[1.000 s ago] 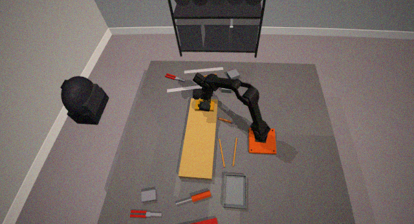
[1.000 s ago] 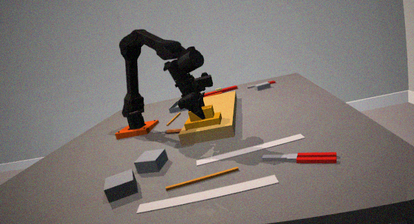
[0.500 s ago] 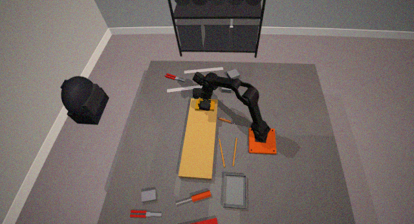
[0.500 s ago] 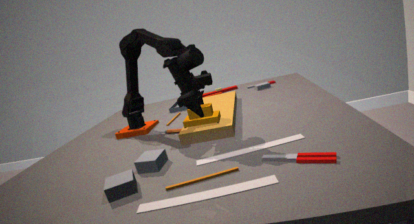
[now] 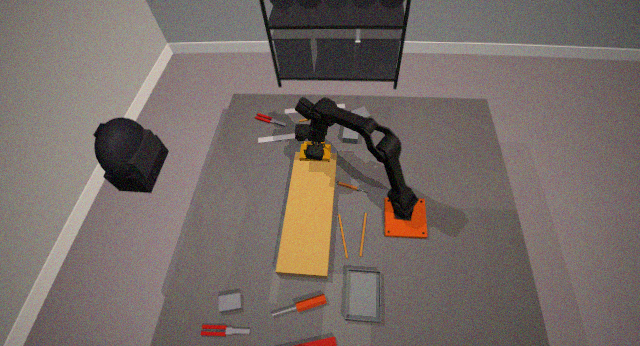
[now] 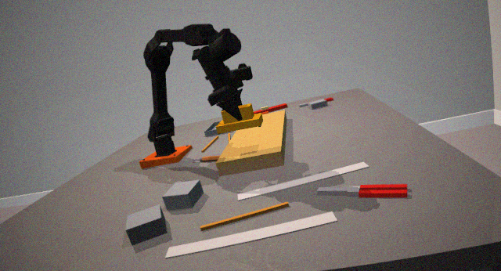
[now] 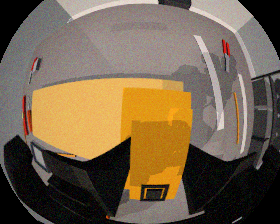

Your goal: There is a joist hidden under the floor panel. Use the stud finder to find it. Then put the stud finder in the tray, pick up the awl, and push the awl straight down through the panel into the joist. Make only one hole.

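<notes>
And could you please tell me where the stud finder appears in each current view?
Top: the yellow stud finder is above center, at the panel's far end.
Exterior: near center, below the gripper.
Wrist: right of center, low, between the fingers.
Shared landmark: the tan floor panel.

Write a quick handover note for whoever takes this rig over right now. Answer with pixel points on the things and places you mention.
Pincer [image 5: 315, 152] [image 6: 237, 116] [image 7: 155, 141]: shut on the yellow block-shaped stud finder [image 5: 304, 155] [image 6: 249, 122] [image 7: 158, 140], seemingly raised over one end of the tan rectangular floor panel [image 5: 307, 216] [image 6: 262, 134] [image 7: 76, 110].
Awl: apparently the orange-brown-handled tool [image 5: 347, 186] [image 6: 209, 158], lying beside the panel.
Grey rectangular tray [image 5: 363, 293] [image 6: 211, 130] [image 7: 41, 156]: stud finder not in it.
Done: stud finder gripped; joist found or not, cannot tell. No hole visible.
Left: confirm joist, tray the stud finder, take awl, push one hole straight down.
</notes>
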Motion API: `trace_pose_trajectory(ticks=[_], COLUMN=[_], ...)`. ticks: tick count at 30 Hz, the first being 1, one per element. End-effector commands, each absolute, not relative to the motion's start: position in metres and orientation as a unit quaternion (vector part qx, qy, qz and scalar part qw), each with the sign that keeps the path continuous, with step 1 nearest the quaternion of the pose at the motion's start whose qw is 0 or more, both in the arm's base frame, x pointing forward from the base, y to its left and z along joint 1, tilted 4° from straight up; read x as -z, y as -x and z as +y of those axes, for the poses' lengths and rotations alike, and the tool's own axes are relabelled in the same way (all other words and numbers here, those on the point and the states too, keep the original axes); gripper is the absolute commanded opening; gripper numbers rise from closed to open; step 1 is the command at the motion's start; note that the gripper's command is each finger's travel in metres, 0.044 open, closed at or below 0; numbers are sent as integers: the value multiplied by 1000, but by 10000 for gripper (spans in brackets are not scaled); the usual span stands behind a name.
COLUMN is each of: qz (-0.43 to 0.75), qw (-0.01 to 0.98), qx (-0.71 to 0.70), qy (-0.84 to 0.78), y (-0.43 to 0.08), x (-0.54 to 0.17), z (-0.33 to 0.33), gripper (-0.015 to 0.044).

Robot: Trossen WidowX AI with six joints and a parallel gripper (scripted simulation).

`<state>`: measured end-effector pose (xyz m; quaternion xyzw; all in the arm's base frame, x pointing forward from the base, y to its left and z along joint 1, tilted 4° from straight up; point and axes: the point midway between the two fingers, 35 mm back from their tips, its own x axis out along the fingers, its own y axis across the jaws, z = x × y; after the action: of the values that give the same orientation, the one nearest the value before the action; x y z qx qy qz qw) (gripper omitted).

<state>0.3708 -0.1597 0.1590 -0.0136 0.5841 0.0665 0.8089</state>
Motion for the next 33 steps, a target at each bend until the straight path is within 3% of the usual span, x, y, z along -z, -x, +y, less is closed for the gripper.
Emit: trace_pose_trajectory(ticks=[1,10,33], qz=[577,577,558], qw=[814,813,789], qx=[-67,-77,-217], qy=[19,27,140], y=[-369,-371,-386], x=[-185,-188,-187], z=[-161,-150,3], gripper=[0,0,0])
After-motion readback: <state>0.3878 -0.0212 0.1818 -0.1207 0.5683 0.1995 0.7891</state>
